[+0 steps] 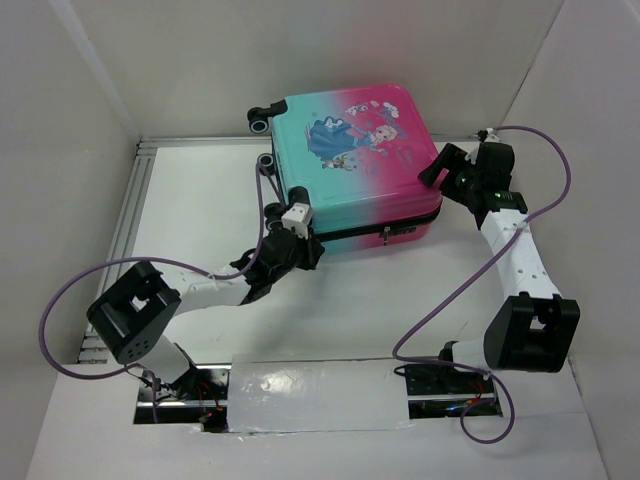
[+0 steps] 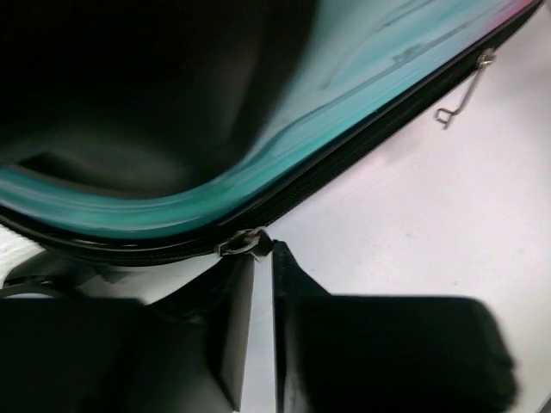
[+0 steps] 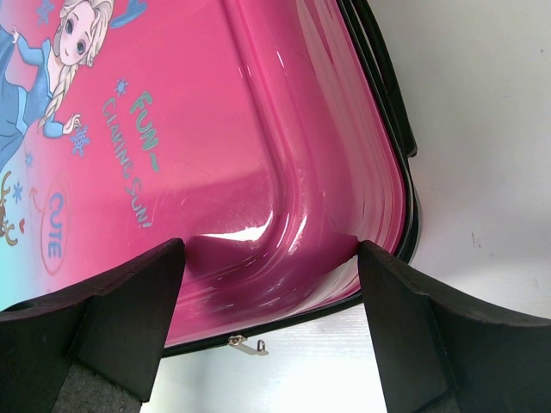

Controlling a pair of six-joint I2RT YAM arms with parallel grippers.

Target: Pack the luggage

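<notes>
White-walled enclosure, white counter (image 1: 200, 200) under fixed overhead camera.

- Suitcase (image 1: 355, 165): child's hard-shell, teal running to pink, princess print up. Lies flat on its back shell at the far middle of the counter, lid down and seam looks shut. Wheels (image 1: 260, 118) at its far-left end. Contents not visible.
- Left pincer (image 2: 263, 254): at the suitcase's near-left corner, low, level with the black zip band. Fingers narrow, with only a thin slit between them. Zipper pull (image 2: 244, 243) sits right at the fingertips. Cannot tell whether it is pinched or only touched. Likely placed here to take the slider and run it along the seam.
- Second pull (image 2: 463, 89): hangs loose further along the suitcase's near edge, well apart from the left pincer.
- Right pincer (image 1: 445, 165): at the suitcase's right, pink corner. Fingers wide, one on each side of the rounded corner, holding nothing. Contact with the shell unclear. Reads as a brace, so the suitcase does not slide or turn when the zip is pulled.
- Judgement: zipping stage. Risk is a small, slippery pull escaping the narrow tips.
</notes>
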